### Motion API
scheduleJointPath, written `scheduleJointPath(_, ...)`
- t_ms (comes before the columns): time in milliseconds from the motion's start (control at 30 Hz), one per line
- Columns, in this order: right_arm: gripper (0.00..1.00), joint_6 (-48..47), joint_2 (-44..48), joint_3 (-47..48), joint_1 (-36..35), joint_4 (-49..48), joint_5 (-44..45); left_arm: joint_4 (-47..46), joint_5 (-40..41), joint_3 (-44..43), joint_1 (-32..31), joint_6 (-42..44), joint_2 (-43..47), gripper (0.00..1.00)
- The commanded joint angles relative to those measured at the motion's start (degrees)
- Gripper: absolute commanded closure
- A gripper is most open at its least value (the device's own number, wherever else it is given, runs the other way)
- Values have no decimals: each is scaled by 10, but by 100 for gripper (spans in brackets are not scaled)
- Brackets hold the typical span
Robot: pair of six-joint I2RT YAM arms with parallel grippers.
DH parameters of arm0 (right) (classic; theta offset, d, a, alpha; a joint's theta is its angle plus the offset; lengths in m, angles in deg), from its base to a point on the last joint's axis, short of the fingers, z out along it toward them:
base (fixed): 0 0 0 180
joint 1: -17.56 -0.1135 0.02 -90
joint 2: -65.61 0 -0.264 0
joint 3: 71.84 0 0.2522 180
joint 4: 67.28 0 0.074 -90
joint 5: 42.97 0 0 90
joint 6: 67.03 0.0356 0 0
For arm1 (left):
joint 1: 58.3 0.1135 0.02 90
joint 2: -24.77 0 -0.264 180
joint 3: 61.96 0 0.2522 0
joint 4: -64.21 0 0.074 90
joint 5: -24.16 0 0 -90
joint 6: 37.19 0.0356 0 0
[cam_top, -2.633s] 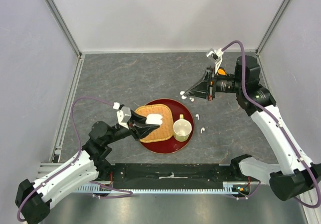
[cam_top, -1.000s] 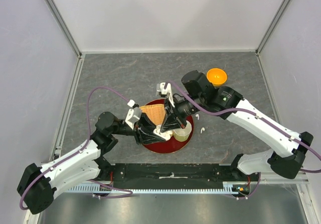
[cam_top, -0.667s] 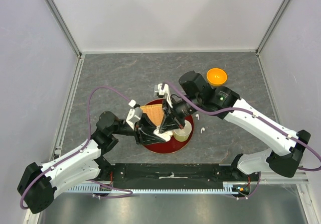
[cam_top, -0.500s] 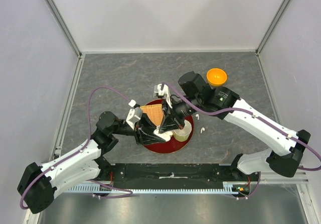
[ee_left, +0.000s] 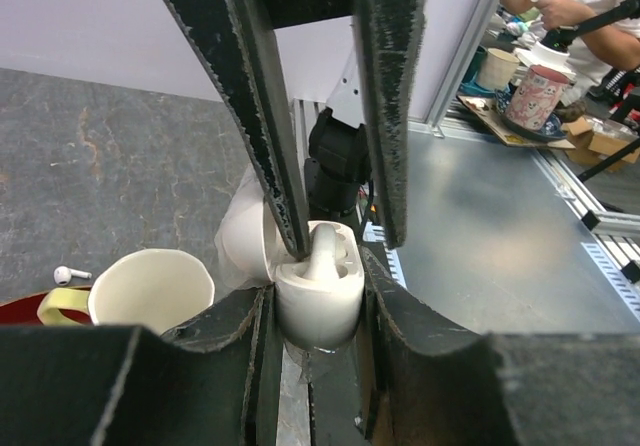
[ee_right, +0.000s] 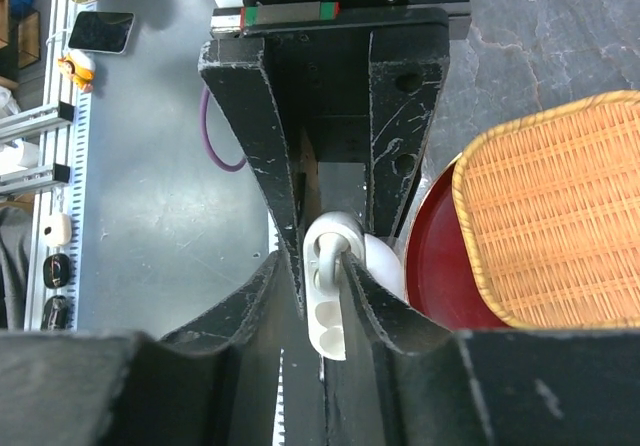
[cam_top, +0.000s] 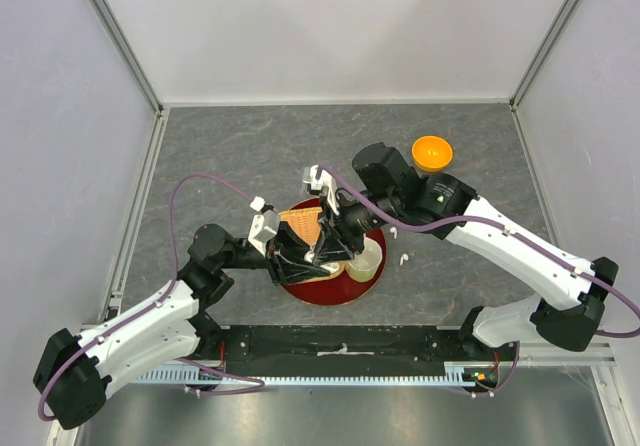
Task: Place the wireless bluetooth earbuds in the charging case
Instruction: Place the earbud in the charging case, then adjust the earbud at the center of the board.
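Observation:
My left gripper point(cam_top: 312, 259) point(ee_left: 318, 311) is shut on the white charging case point(ee_left: 320, 301) point(ee_right: 330, 328), holding it over the red tray with its lid open. One of the wireless bluetooth earbuds point(ee_left: 325, 251) point(ee_right: 336, 254) stands in a slot of the case. My right gripper point(cam_top: 326, 249) point(ee_right: 330, 271) reaches down over the case. Its fingers point(ee_left: 272, 156) straddle that earbud with a gap on one side, so it is open. Another earbud point(cam_top: 404, 260) point(ee_left: 70, 274) lies loose on the table to the right of the tray.
A cream cup point(cam_top: 363, 258) point(ee_left: 150, 288) stands on the round red tray point(cam_top: 335, 293), right beside the case. A wicker basket point(cam_top: 300, 224) point(ee_right: 560, 226) lies on the tray's left side. An orange bowl point(cam_top: 431, 151) sits at the back right.
The right gripper's jaws have parted and let go of the earbud, which now stands in the case. The right arm has moved across and down; the left still grips the case.

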Motion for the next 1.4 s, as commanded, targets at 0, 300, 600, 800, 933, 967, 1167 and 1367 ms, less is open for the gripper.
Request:
scheduleJointPath(0,61,1,-3,33,2,-18,53,-38,-3,-6,-3,20,13,98)
scheduleJointPath(300,36,4,34,45,2,-48,75,-28,9,4,-3,26,23,98)
scheduleJointPath(600,16,32,121,27,10,-93,222,1,34,10,-3,41,43,98)
scheduleJointPath(800,13,65,136,-17,123,-110,272,21,50,13,-3,51,62,98)
scheduleJointPath(933,16,112,114,-64,262,-146,207,31,54,10,-2,52,71,98)
scheduleJointPath(967,16,122,105,-83,307,-151,193,35,56,8,-3,54,74,98)
scheduleJointPath(1167,29,228,-11,-153,440,-181,129,62,67,7,-3,59,97,98)
scheduleJointPath(1367,38,254,-122,-198,457,-233,153,79,73,7,-3,67,111,98)
